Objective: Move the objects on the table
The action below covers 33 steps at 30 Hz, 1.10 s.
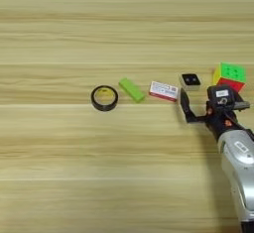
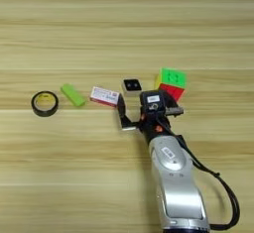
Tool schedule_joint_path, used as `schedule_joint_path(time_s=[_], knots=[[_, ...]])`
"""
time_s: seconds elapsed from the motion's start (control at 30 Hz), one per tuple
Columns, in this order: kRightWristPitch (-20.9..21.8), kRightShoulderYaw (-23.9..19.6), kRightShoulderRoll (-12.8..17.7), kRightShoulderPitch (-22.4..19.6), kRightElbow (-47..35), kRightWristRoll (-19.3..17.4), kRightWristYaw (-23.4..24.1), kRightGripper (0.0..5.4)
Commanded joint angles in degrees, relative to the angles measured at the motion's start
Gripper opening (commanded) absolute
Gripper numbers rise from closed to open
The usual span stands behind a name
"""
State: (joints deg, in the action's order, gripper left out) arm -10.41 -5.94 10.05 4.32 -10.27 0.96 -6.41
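The wooden table [image 1: 59, 167] carries a row: tape ring [image 1: 104, 98], green bar [image 1: 131, 89], card box [image 1: 163, 90], dotted block [image 1: 190, 80], and seemingly a puzzle cube [image 1: 229, 76].

Light wood-grain table [image 1: 74, 177] filling the view, horizontal plank stripes, soft even light
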Motion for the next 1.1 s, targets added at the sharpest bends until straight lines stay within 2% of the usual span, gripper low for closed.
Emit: schedule_joint_path(time_s=[0.03,0.23,0.37,0.77,0.97,1.1], knots=[[4.07,-3.17,0.02,-4.09,-3.03,-1.14,2.47,5.37],[6.11,-7.65,0.31,-6.93,2.25,-0.79,6.56,5.37],[7.01,-9.33,1.37,-9.31,7.89,-0.94,7.38,5.37],[10.69,-10.83,5.47,-17.17,25.32,-3.27,3.95,5.37],[12.63,-12.23,7.12,-21.33,34.02,-5.63,2.05,5.37],[14.08,-12.38,7.72,-23.02,37.38,-6.19,1.24,5.37]])
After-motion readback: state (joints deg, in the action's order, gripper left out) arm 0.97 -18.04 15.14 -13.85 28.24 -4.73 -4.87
